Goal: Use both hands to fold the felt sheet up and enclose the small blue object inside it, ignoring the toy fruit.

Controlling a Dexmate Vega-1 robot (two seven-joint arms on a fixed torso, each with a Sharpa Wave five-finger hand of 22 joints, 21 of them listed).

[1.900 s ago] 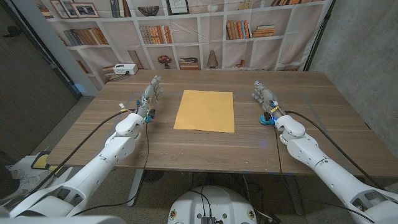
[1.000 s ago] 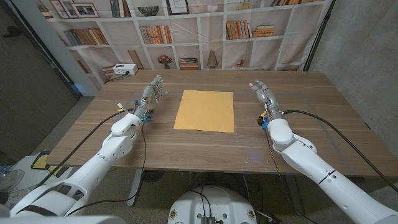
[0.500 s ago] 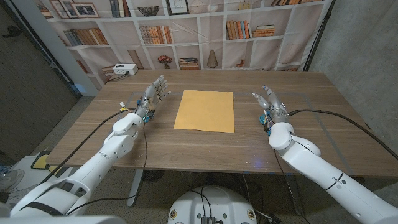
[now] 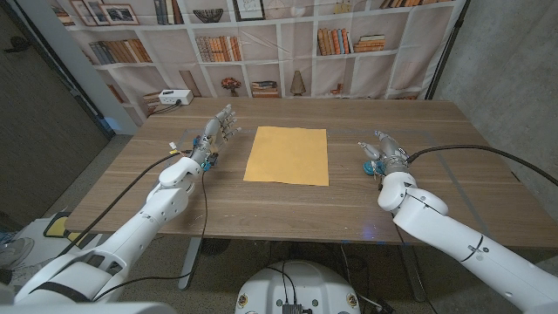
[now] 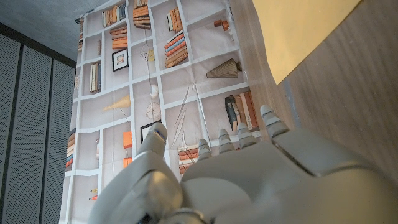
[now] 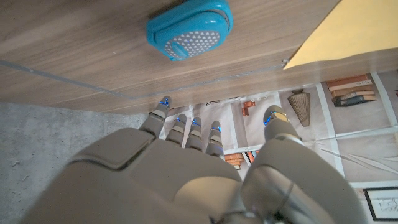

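Observation:
A mustard-yellow felt sheet (image 4: 287, 155) lies spread flat in the middle of the wooden table; one corner of it appears in the left wrist view (image 5: 305, 28) and in the right wrist view (image 6: 357, 31). The small blue object (image 6: 188, 28) (image 4: 368, 168), a rounded turquoise piece with a dotted face, lies on the bare wood right of the sheet. My right hand (image 4: 386, 151) hovers just above it with fingers spread, holding nothing (image 6: 186, 168). My left hand (image 4: 218, 131) is raised left of the sheet, fingers apart and empty (image 5: 249, 174).
A white box (image 4: 174, 97) sits at the table's far left corner. A bookshelf backdrop (image 4: 279, 44) hangs behind the far edge. Black cables trail along both forearms. Bare wood lies between the sheet and the near edge.
My right hand has drawn back from the far side toward the near side and now hangs over the blue object. My left hand shifted only slightly. The sheet has not moved.

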